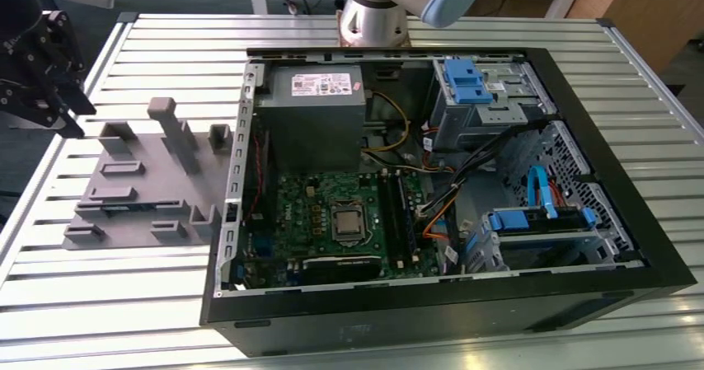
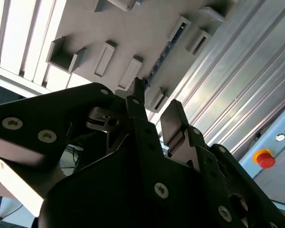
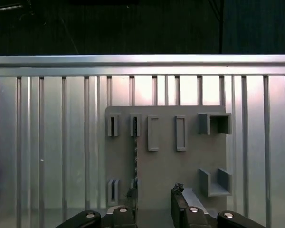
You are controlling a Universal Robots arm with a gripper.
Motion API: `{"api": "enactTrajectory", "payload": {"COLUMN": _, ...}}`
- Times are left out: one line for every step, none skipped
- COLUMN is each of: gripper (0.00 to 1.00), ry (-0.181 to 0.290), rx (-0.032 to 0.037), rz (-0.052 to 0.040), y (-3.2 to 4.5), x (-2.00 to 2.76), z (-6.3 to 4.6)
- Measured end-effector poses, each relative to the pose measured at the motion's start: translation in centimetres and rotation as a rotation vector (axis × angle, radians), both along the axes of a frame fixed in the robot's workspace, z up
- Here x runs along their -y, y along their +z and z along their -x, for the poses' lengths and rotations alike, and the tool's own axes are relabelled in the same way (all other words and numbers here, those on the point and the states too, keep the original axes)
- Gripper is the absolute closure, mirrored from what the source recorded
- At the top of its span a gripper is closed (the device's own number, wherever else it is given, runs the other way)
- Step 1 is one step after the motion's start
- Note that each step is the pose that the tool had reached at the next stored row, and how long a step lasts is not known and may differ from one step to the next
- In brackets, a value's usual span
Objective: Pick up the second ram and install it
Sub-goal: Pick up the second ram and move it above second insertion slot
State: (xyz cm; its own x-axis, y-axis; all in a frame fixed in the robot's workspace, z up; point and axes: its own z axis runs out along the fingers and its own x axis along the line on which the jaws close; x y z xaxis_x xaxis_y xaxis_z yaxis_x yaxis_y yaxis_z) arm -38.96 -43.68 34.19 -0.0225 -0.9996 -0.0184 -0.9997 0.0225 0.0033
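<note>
No wording is legible. The white label (image 1: pixel 322 82) on the power supply (image 1: pixel 313 119) carries print too small to read. So do the marks on the light panel (image 2: pixel 284 164) beside the red button (image 2: pixel 265 158).

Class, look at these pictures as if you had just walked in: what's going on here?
A robot arm is working next to an open computer case. Its gripper hangs clear of the gray fixture plate and faces it, with its jaws open and nothing between them. The second ram, a thin dark stick, sits in holders on that plate and has not yet been picked up.
</note>
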Motion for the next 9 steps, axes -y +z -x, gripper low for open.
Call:
{"api": "enactTrajectory", "payload": {"gripper": 0.58, "ry": 0.000, "rx": 0.0006, "rz": -0.0006, "y": -0.10, "x": 0.01, "z": 0.00}}
{"api": "enactTrajectory", "payload": {"gripper": 0.58, "ry": 0.000, "rx": 0.0014, "rz": -0.0011, "y": -0.16, "x": 0.02, "z": 0.00}}
{"api": "enactTrajectory", "payload": {"gripper": 0.58, "ry": 0.001, "rx": 0.0019, "rz": -0.0011, "y": -0.20, "x": 0.04, "z": 0.00}}
{"api": "enactTrajectory", "payload": {"gripper": 0.58, "ry": 0.000, "rx": 0.0021, "rz": -0.0009, "y": -0.20, "x": 0.05, "z": 0.00}}
{"api": "enactTrajectory", "payload": {"gripper": 0.58, "ry": 0.000, "rx": 0.0025, "rz": -0.0009, "y": -0.22, "x": 0.05, "z": 0.00}}
{"api": "enactTrajectory", "payload": {"gripper": 0.58, "ry": 0.000, "rx": 0.0032, "rz": -0.0011, "y": -0.26, "x": 0.06, "z": 0.00}}
{"api": "enactTrajectory", "payload": {"gripper": 0.58, "ry": 0.000, "rx": 0.0036, "rz": -0.0012, "y": -0.31, "x": 0.06, "z": -0.01}}
{"api": "enactTrajectory", "payload": {"gripper": 0.58, "ry": 0.001, "rx": 0.0037, "rz": -0.0012, "y": -0.37, "x": 0.06, "z": 0.00}}
{"api": "enactTrajectory", "payload": {"gripper": 0.58, "ry": 0.001, "rx": 0.0036, "rz": -0.0011, "y": -0.44, "x": 0.06, "z": 0.00}}
